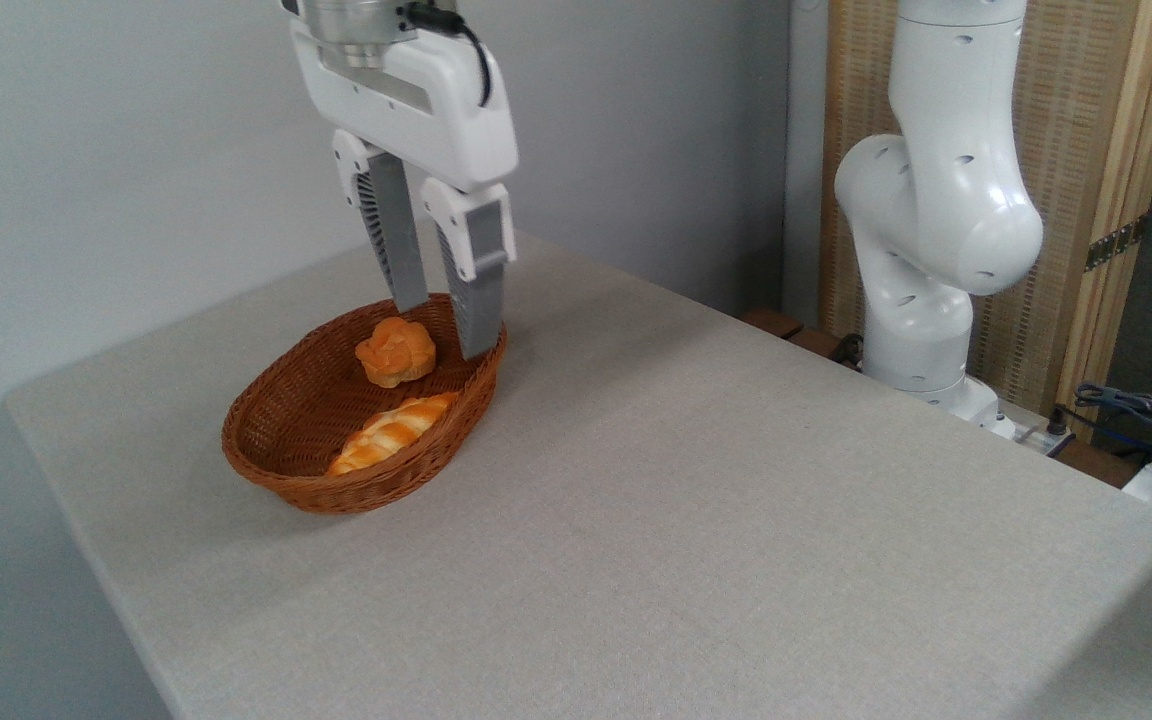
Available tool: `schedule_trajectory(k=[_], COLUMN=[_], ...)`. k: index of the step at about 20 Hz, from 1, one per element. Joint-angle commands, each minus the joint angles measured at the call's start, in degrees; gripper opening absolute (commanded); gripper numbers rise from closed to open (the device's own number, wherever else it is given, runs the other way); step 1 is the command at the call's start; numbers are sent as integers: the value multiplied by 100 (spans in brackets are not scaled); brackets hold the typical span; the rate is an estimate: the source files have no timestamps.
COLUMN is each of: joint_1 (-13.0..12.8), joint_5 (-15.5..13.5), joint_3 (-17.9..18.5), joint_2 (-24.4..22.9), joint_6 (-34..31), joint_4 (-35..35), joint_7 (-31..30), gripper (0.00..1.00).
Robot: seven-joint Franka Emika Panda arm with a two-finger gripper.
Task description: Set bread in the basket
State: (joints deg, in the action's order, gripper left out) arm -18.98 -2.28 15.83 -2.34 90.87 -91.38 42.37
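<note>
Bread [396,351], the small knotted bun, lies inside the basket [276,420] at its far end, directly under the claw [441,325]. The claw hangs above it with its two fingers apart and nothing between them: the left fingertip ends just above and behind the bun, the right one near the basket's far rim, with a clear gap between bun and fingers as far as this view shows.

Judging by its look, the bun should be light and easy to lift. Its glossy crust hints at a smooth, possibly slick surface, and it may well be a stiff model rather than soft dough; either way a moderate squeeze ought to do. The best hold would be across its widest middle, fingers on opposite flanks, where the round sides give the pads something to bear on; the knotted top is lumpy and would seat poorly.

It is golden-orange, rounded, with folds twisted over its crown and a paler underside edge. Nearer the camera in the same basket lies a long braided loaf [392,432] with pale stripes, close to the bun. The brown wicker basket sits on the grey cloth-covered counter [696,520], towards its left end. With the bun already inside, the task looks essentially done.
</note>
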Motion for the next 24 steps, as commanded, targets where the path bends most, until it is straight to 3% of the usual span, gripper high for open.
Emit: schedule_trajectory(k=[1, 5, 7, 24], joint_1=[902, 1501, 1642, 1696], joint_5=[-9, -35, -27, -18], joint_3=[-930, -1432, -1599, -1591], joint_2=[94, 120, 129, 138], joint_6=[-167, -158, -158, -158], joint_4=[155, 155, 155, 155], joint_7=[-44, -36, -36, -18], gripper=[100, 100, 100, 100])
